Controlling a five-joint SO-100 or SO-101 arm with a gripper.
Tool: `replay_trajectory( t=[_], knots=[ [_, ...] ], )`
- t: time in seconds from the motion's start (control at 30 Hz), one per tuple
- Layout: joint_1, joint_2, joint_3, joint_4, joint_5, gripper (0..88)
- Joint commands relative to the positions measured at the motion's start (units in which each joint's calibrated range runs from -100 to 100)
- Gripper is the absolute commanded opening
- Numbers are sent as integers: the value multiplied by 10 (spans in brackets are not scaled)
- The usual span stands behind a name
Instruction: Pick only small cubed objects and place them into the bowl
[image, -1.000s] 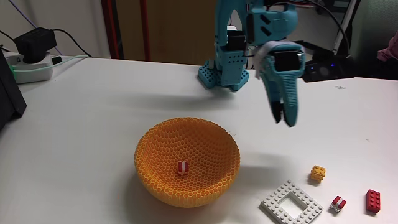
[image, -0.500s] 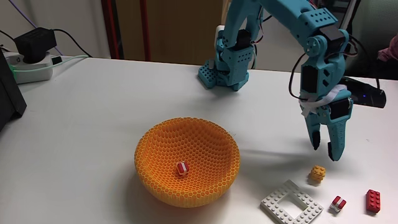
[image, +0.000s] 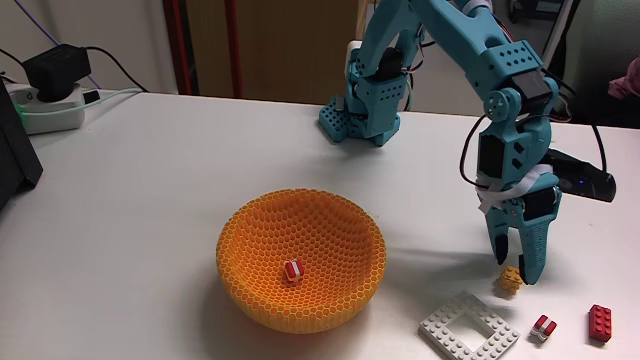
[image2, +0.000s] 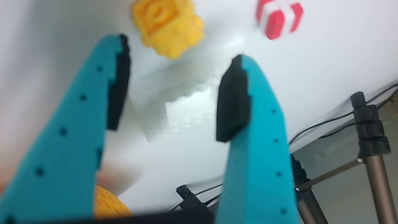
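Observation:
The orange honeycomb bowl (image: 258, 238) stands in the middle of the table with one red-and-white small cube (image: 292, 270) inside it. To its right, my gripper (image: 514, 265) points down, open, its tips just above a yellow-orange studded cube (image: 511, 284). Another red-and-white cube (image: 543, 327) lies further front-right. In the wrist view the gripper (image2: 179, 56) is open, with the yellow cube (image2: 168, 23) just beyond the fingertips and nothing between them. The red-and-white cube (image2: 278, 15) sits to its right, and a bit of the bowl (image2: 112, 202) shows at the bottom.
A flat white square frame plate (image: 468, 327) lies near the front edge and a longer red brick (image: 600, 323) at the far right. The arm's base (image: 360, 105) is at the back. A power strip (image: 45, 100) and cables sit at the back left.
The gripper swung from beside the bowl to the right and came down over the yellow cube. The cube in the bowl has turned a little; no other toy has moved.

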Motion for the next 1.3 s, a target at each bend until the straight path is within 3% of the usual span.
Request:
replay_trajectory(
  t=[0.0, 0.5, 1.03, 1.27],
  knots=[
    [9, 1, -28, -12, 3, 232],
    [10, 46, -29, -58, 10, 196],
    [23, 49, -26, -64, 30, 18],
    [62, -104, -1, -9, 26, 40]
  ],
)
